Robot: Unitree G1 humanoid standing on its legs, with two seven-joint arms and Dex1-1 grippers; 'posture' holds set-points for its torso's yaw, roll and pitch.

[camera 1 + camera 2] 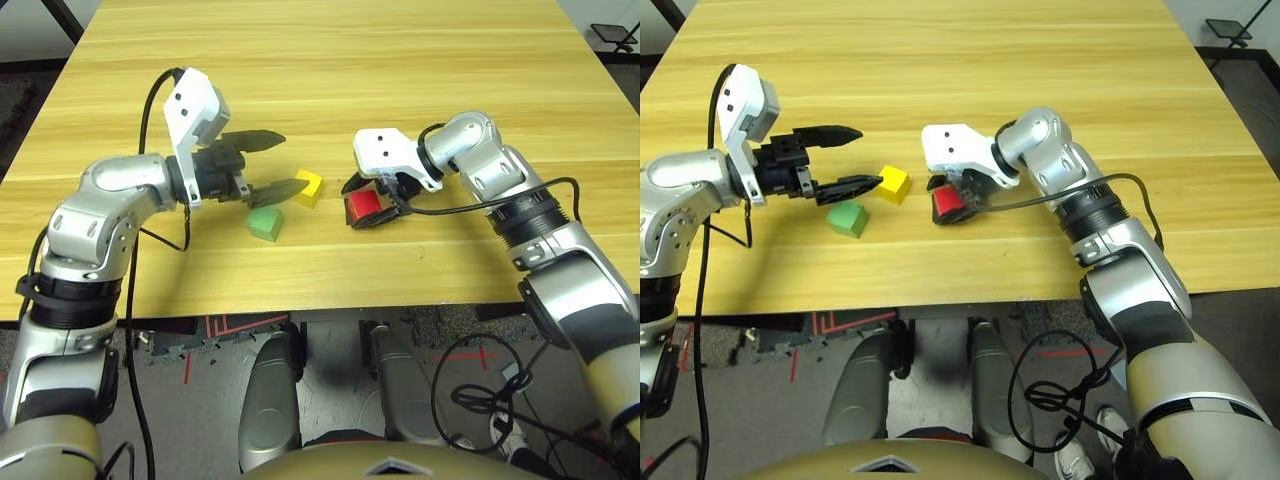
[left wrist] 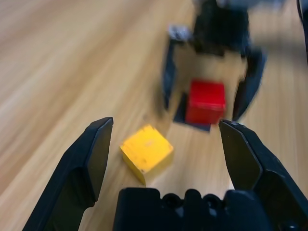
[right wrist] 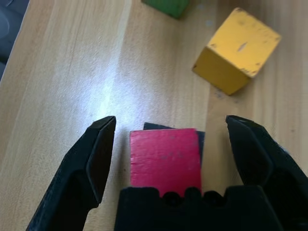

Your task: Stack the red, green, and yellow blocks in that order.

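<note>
The red block (image 1: 363, 206) sits on a flat black patch (image 3: 201, 142) on the table. My right gripper (image 1: 373, 204) is open around it, one finger on each side with a gap to both faces. The yellow block (image 1: 308, 187) lies just to its left, and the green block (image 1: 265, 222) is a little nearer the front edge. My left gripper (image 1: 293, 160) is open and hovers beside the yellow block, pointing toward the red one, with nothing between its fingers. Its lower fingertip (image 1: 296, 185) is close to the yellow block and above the green one.
The wooden table (image 1: 330, 70) stretches far behind the blocks. Its front edge (image 1: 330, 310) runs close below them. Black cables hang from both arms, one trailing on the table by the right forearm (image 1: 480, 205).
</note>
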